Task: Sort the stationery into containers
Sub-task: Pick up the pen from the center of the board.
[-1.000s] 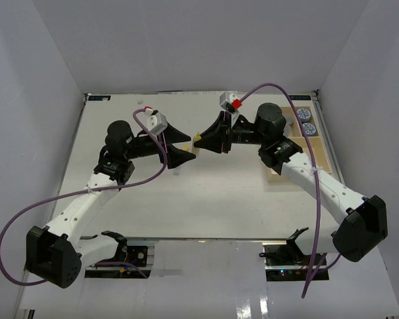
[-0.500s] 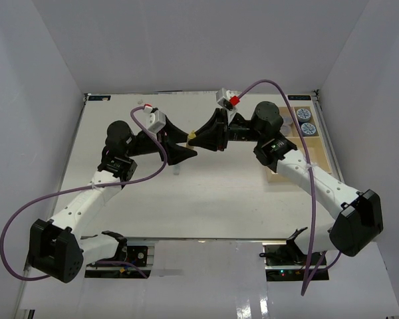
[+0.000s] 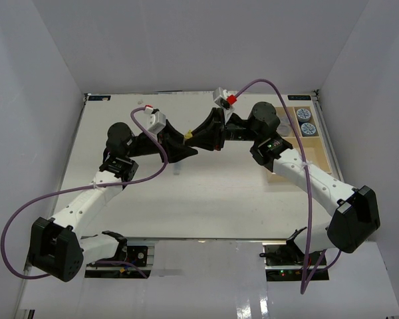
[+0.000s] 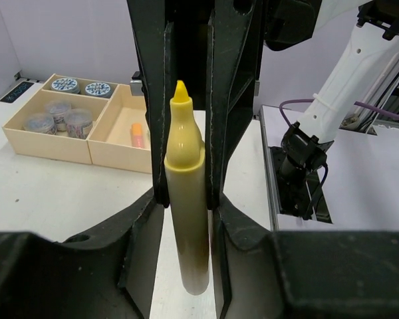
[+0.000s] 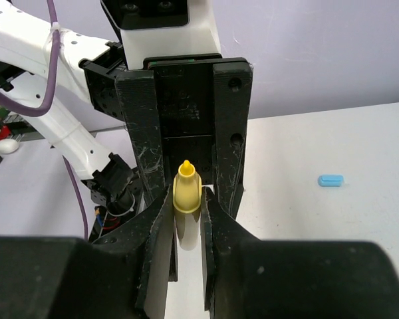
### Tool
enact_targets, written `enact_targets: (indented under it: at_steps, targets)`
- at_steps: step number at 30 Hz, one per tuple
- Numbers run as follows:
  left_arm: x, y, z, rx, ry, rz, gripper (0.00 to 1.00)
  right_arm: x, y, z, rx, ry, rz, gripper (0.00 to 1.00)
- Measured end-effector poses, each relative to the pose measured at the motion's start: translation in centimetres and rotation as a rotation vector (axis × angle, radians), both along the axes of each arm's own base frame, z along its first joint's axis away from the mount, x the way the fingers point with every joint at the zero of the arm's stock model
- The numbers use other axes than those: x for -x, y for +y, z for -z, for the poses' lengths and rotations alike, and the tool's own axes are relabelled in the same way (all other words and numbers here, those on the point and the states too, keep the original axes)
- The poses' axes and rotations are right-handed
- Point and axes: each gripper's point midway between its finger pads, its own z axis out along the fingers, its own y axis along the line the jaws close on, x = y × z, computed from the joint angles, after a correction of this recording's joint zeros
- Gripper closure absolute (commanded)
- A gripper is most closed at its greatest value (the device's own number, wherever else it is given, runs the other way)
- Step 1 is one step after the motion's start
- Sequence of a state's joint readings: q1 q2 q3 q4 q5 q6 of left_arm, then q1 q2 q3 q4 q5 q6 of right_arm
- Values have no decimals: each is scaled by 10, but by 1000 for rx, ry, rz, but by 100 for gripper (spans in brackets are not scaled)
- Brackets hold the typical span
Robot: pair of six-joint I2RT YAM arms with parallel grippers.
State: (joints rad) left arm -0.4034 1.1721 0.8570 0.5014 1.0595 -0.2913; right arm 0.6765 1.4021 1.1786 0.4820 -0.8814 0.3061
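Above the middle of the white surface (image 3: 206, 193), toward its far edge, the two arms meet tip to tip with a yellow marker (image 4: 187, 199) between them. The right pincer (image 5: 186, 229) is clamped on the marker's body, its tip pointing up. The left pincer (image 4: 186, 199) has its fingers close on either side of the same marker; whether they press it or only flank it cannot be told. Each pincer stands squarely in front of the other, blocking most of the view past it. A light wooden tray (image 3: 306, 143) sits at the right edge of the surface, partly hidden by the right arm: two blue-patterned rolls (image 4: 81, 86) in a far section, three grey rolls (image 4: 58, 121) beside them, and an orange marker (image 4: 138, 135) in the larger section. A small blue block (image 5: 331, 180) lies alone on the surface, well apart from the tray.
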Motion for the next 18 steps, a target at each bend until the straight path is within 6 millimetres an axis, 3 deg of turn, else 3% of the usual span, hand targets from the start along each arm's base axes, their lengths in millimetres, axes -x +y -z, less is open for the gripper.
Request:
enact_targets:
  at_steps: [16, 18]
  targets:
    - [2, 0, -2, 10, 16, 9, 91, -1, 0, -5, -20, -20, 4, 92]
    - [3, 0, -1, 11, 18, 11, 94, -1, 0, -4, -19, -21, 4, 86]
